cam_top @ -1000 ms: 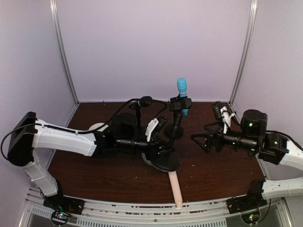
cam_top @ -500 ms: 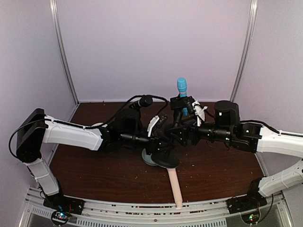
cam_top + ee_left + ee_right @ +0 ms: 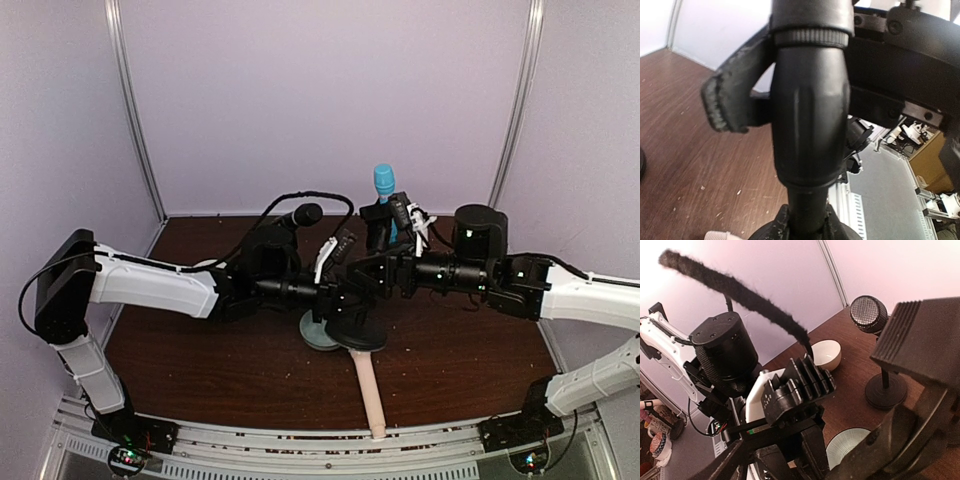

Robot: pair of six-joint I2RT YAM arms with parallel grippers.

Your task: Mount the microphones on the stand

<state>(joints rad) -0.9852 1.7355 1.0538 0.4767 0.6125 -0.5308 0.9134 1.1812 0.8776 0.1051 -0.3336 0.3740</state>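
L gripper [image 3: 336, 300] clamped on stand [image 3: 810, 125] stem, mid-bench. R gripper [image 3: 364, 277] has jaws apart, crowding the stand's clip [image 3: 799, 385]. Pink-beige mic [image 3: 371, 396] lies at near edge, far end hidden under stand base; pale plate [image 3: 312, 336] just beside. Blue mic [image 3: 384, 184] & black mic [image 3: 303, 214] are mounted toward far edge.

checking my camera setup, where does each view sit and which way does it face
Top external: high behind the bases, looking down over the table; the left arm and right arm both show, meeting at the stand.
Left wrist: on the left arm, facing the stand's post close up; own fingertips show at bottom centre.
Right wrist: on the right arm, facing the left arm across the table; the stand's clip and post fill the right side.
Shared: top and right wrist both show the black mic and white bowl.
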